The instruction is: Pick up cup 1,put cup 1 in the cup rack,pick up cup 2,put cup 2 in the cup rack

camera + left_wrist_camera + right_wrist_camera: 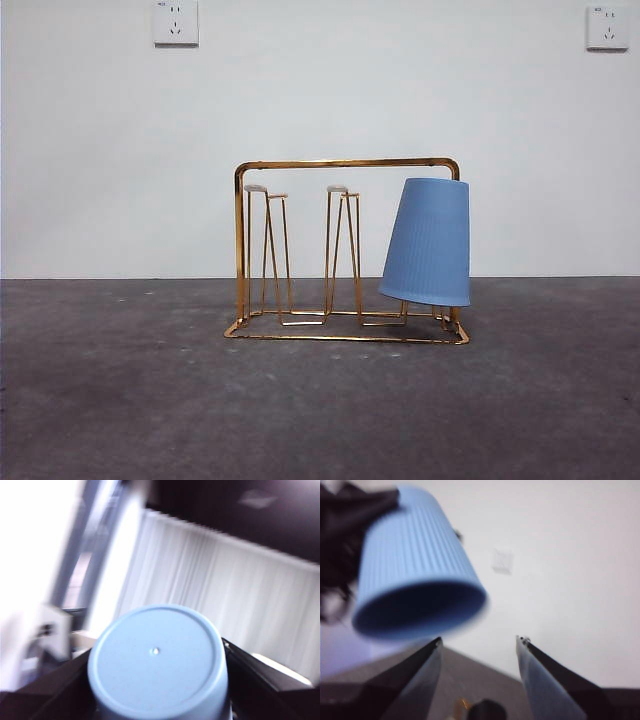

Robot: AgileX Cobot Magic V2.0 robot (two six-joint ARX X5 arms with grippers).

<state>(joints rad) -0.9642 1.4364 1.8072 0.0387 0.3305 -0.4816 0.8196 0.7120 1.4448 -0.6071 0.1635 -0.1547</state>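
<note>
Cup rack (345,250) gold wire, standing mid-table (120,400); left prongs bare. Blue cup (428,242) upside down on rack's right end, 3 o'clock side, slightly tilted. Left pincer (159,690) clamped on second blue cup (157,660), base toward camera. Right pincer (479,645) half open, holding nothing, that second cup at 10 o'clock.

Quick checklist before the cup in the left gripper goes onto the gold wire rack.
1. Ribbed blue plastic cup clamped in left gripper: ok.
2. Right gripper open, empty: ok.
3. Other blue cup upside down at one end of the gold wire cup rack, seated straight: not ok, tilted.
4. Bare white-tipped prongs free: ok.
5. Held cup lined up over a prong: cannot tell.
</note>
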